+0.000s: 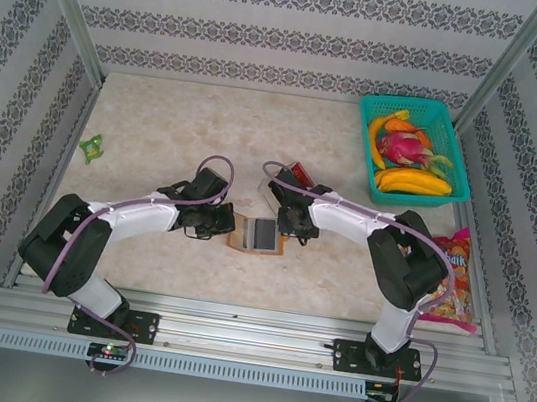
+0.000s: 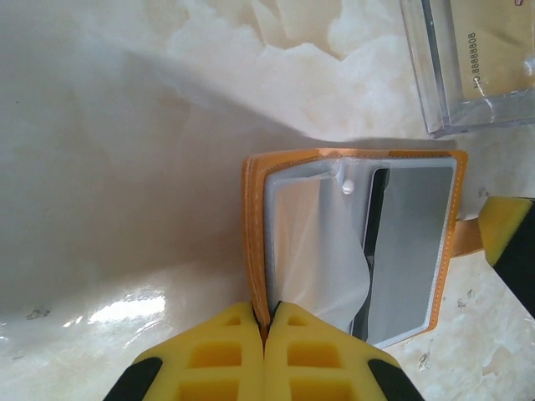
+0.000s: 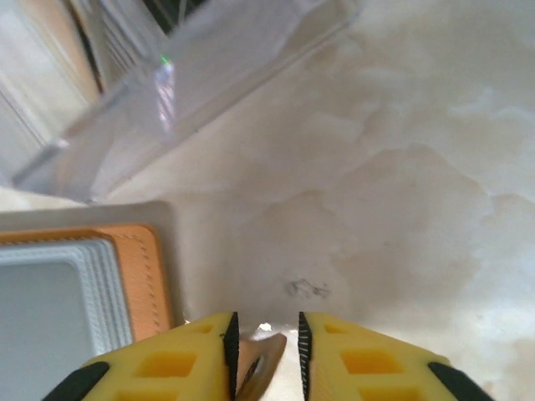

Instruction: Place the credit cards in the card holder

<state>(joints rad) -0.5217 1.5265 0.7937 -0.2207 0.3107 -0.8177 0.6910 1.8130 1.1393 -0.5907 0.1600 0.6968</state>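
The card holder (image 2: 309, 234) is lying open on the desk (image 1: 159, 124), right between the two arms, with its orange cover facing down. The left hand (image 2: 266, 322) is clamping its yellow fingers (image 2: 217, 351) tight on the near edge of the left flap, pads pressed together over the leather. A clear sleeve is bulging up from that half, and what looks like a grey card (image 2: 410, 242) is sitting flat in the right half.

Across from it, the right hand (image 3: 263, 334) is hovering low at the holder's far side. The tan strap tab (image 3: 261, 368) is standing in the narrow gap between its fingers, but whether they are actually pinching it cannot be told.

Just beyond the holder a clear box (image 2: 468, 75) is resting on the desk, with a tan card (image 2: 493, 42) inside it. A red card (image 1: 299, 172) is peeking out behind the right arm in the top view.
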